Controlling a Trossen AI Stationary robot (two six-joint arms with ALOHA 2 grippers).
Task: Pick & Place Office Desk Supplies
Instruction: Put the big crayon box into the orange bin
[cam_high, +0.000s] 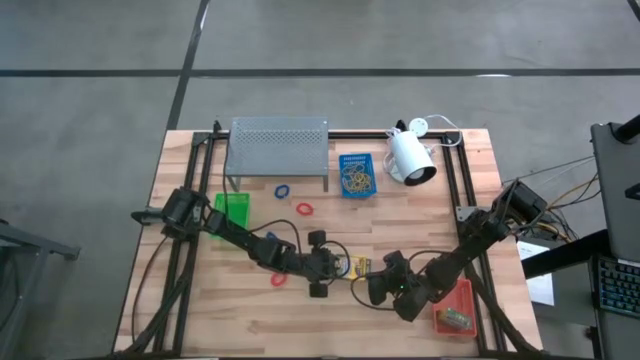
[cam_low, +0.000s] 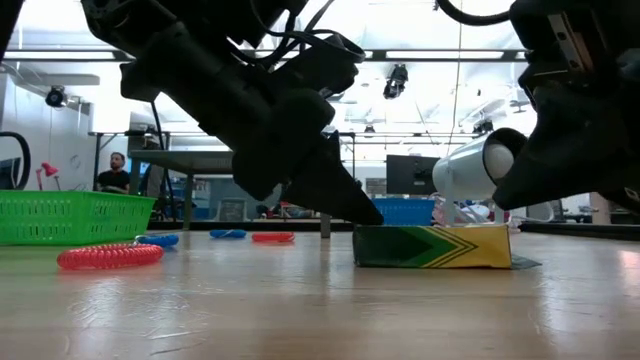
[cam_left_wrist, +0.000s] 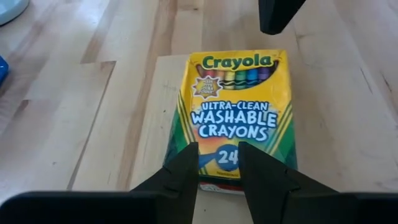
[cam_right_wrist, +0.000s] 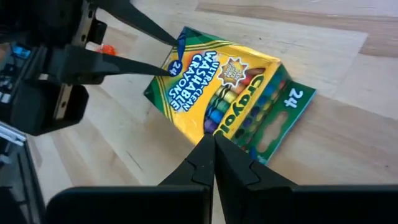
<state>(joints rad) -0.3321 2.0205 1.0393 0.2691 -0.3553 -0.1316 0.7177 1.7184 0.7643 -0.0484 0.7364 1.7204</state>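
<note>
A yellow-and-green crayon box (cam_left_wrist: 233, 106) lies flat on the wooden table near its middle (cam_high: 358, 266), printed face up. Its end flap (cam_right_wrist: 292, 96) lies open. My left gripper (cam_left_wrist: 217, 152) comes in from the table's left, slanting down. Its fingers stand a little apart over the box's closed end (cam_right_wrist: 173, 57). My right gripper (cam_right_wrist: 214, 140) is shut and hovers at the box's opposite, flap end (cam_left_wrist: 273, 28). A red loop (cam_high: 279, 279) lies to the left of the box. My left gripper rests its two parted fingertips (cam_right_wrist: 169, 70) on the top face of the box at its closed end (cam_left_wrist: 217, 163), slanting down from the table's left and lying along the box. Nothing is pinched between them. The box lies flat on the table. My right gripper's shut tips stand at the box's flap end (cam_right_wrist: 217, 127); whether they touch it I cannot tell.
A green tray (cam_high: 235, 208) stands at the left and a red-orange tray (cam_high: 455, 310) at the near right. At the back are a grey perforated shelf (cam_high: 278, 150), a blue tray with tan rubber bands (cam_high: 357, 175) and a white lamp (cam_high: 410, 155). A blue loop (cam_high: 282, 190) and a red loop (cam_high: 305, 209) lie before the shelf.
</note>
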